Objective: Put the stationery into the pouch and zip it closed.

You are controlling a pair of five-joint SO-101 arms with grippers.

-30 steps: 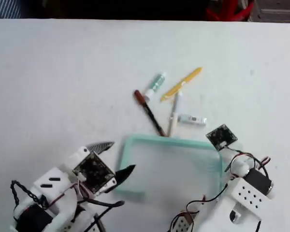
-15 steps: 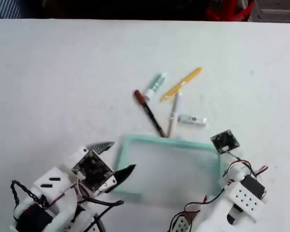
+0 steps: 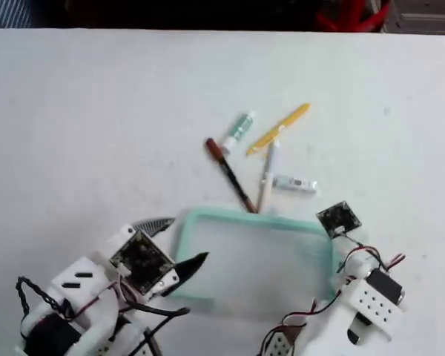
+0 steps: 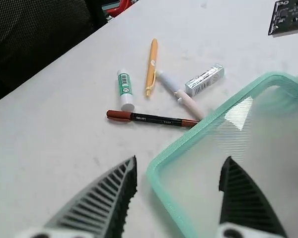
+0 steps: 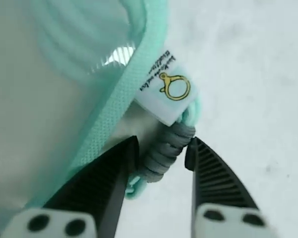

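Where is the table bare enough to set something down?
Bare: the table left of the brown pen, and right of the yellow pen. Crowded: from those pens to the pouch, left gripper and right gripper flanking it.

Looking down, the right arm's camera board (image 3: 338, 219) covers a corner of the pouch (image 3: 252, 259). The pale pen (image 4: 181, 96) loses its tip behind the pouch's rim. What the grey ribbed piece (image 5: 161, 152) pinched in the right gripper (image 5: 162, 144) is, I can't tell.
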